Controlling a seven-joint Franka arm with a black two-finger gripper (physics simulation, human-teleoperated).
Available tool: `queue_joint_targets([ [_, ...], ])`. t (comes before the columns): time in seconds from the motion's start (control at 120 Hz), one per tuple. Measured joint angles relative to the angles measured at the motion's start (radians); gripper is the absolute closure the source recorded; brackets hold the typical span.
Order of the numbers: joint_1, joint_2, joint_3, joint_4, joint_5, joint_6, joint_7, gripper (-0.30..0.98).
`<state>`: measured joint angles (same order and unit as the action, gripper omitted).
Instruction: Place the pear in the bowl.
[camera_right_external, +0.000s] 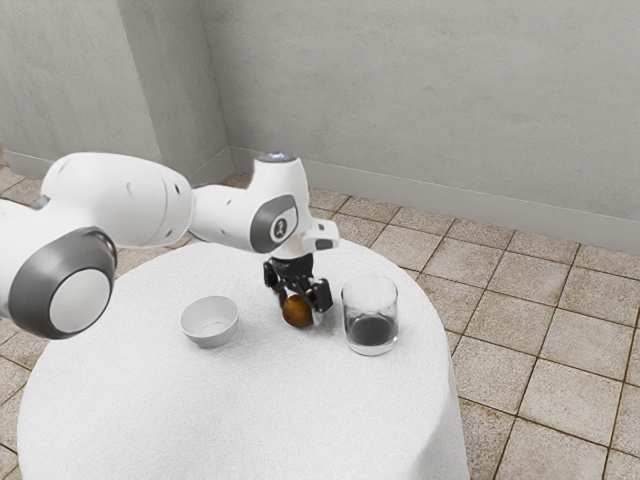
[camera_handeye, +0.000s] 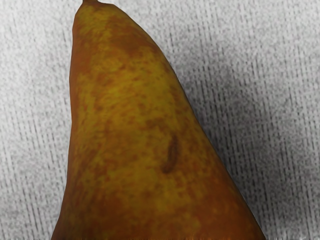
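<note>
In the exterior view, my gripper (camera_right_external: 299, 300) is low over the table, pointing down at the orange-brown pear (camera_right_external: 297, 312), which is directly under the hand and partly covered by it. Whether the gripper grips the pear cannot be made out. Seen from the wrist, the pear (camera_handeye: 132, 130) is large and close beneath the hand, mottled yellow and orange, its stem end narrower and a dark mark on its skin. A small white bowl (camera_right_external: 210, 338) stands on the exterior view's left of the pear, apart from it, with nothing visible inside.
A clear glass (camera_right_external: 370, 331) with dark contents stands close to the gripper, on the exterior view's right. The round table (camera_right_external: 250, 420) has a white cloth, and its edge curves past the glass. The arm reaches in above the bowl's far side.
</note>
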<state>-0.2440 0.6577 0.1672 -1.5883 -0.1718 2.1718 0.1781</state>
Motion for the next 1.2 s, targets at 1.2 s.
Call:
queue_joint_targets([
  [1.2,0.012,-0.413,0.109,-0.321,0.179,-0.239,-0.123,0.47],
])
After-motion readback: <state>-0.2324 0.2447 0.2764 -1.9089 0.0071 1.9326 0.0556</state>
